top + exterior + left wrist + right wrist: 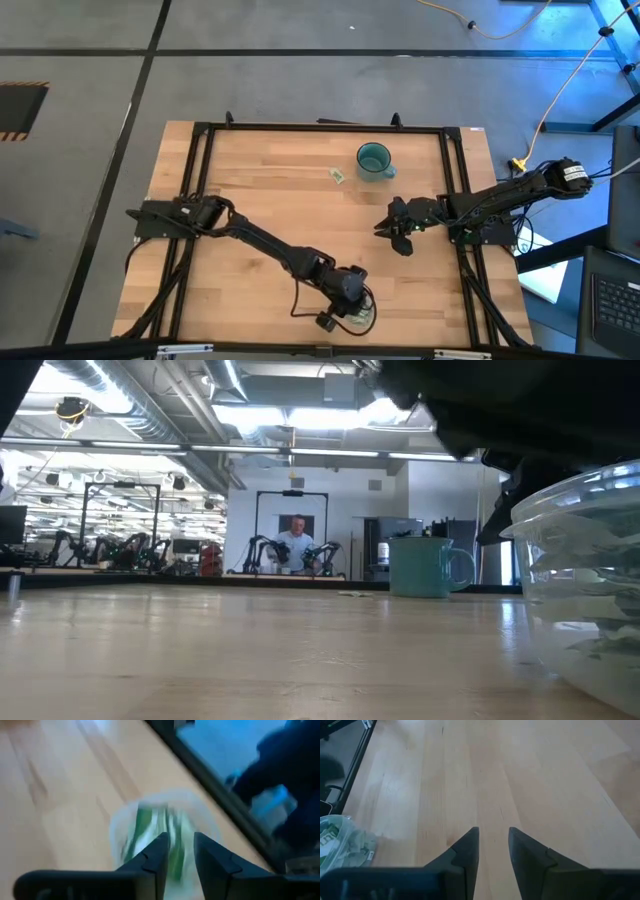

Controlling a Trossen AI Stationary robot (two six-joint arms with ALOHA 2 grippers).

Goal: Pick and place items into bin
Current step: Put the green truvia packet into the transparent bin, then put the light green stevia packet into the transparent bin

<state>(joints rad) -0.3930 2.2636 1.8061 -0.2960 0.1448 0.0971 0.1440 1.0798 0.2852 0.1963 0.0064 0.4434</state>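
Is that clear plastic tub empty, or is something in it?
Not empty: the clear tub holds green and white packets piled behind its wall, nearly to the rim.

Packets (165,827) in tub (585,585) at table's near edge; mug (374,160) far side, one packet (338,176) just left.

1. A clear plastic tub (585,575) stood close at the right edge, with pale packets (580,560) stacked inside.
2. A teal mug (428,566) sat farther back on the wooden table (250,650).
3. A dark arm (520,410) hung above the tub.
4. A person (296,543) sat far behind.
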